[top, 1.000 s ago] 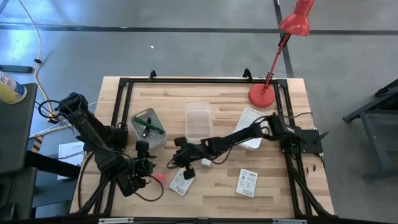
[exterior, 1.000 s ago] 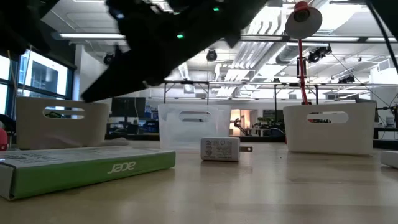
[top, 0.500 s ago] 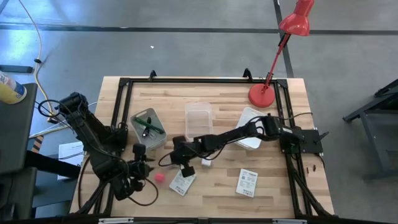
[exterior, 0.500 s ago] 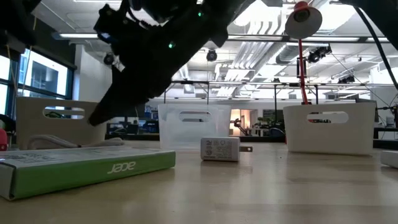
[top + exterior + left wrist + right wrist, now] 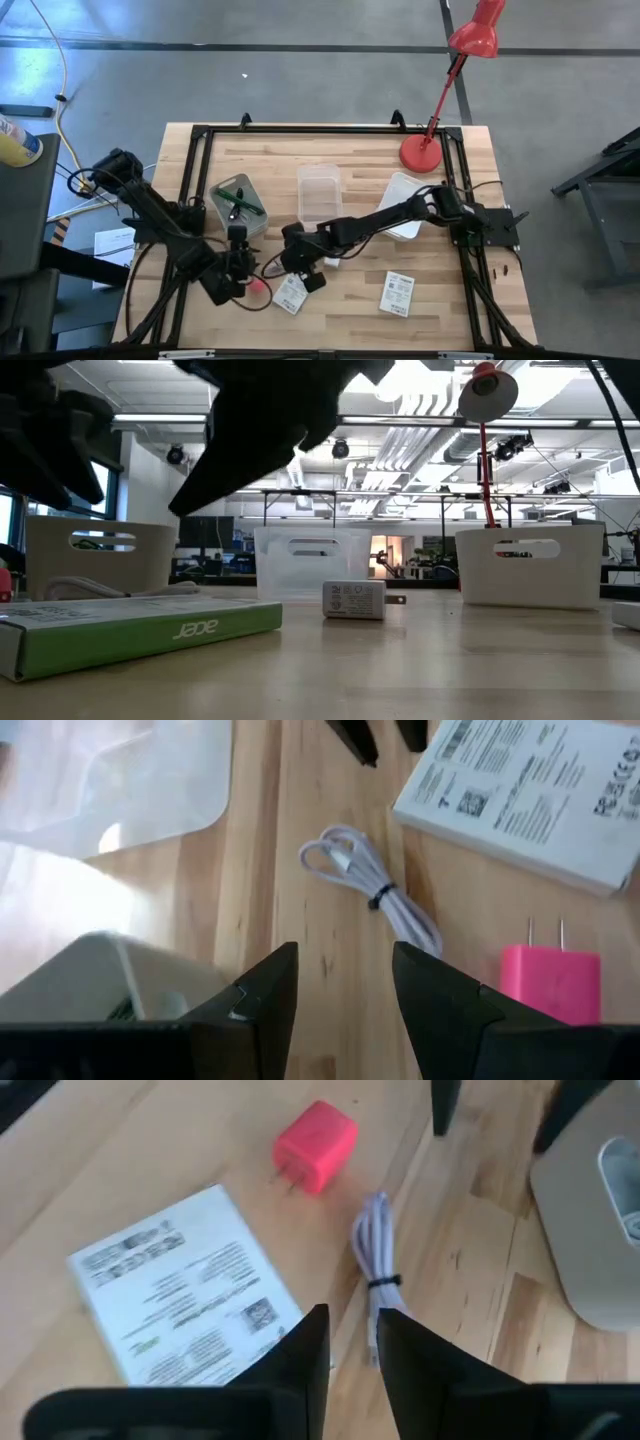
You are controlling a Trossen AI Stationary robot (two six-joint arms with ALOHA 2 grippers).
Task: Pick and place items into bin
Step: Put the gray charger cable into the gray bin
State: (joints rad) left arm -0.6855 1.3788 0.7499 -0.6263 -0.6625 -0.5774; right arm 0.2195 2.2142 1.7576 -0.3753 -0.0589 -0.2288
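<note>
A pale bundled cable (image 5: 370, 885) lies flat on the wood between both grippers and shows again as the cable (image 5: 375, 1260) in the right wrist view. My left gripper (image 5: 345, 990) is open, just short of it, beside the grey bin (image 5: 238, 207). My right gripper (image 5: 352, 1345) is open by a narrow gap over the cable's other end. The pink cube (image 5: 315, 1145) with two prongs and a printed packet (image 5: 185, 1295) lie beside the cable. A second packet (image 5: 397, 293) lies farther right. The white cube (image 5: 355, 600) sits on the table. A green stick (image 5: 237, 200) lies in the grey bin.
A clear bin (image 5: 320, 192) and a white bin (image 5: 405, 215) stand toward the far side, with the red lamp (image 5: 422, 152) at the far right corner. A black frame (image 5: 200, 135) runs round the table. Both arms crowd the near-left middle; bare wood shows near the right packet.
My left gripper has come down a little toward the cable. My right gripper has shifted slightly toward the near edge, over the cable. The cable has shifted; the pink cube and packets have stayed in place.
</note>
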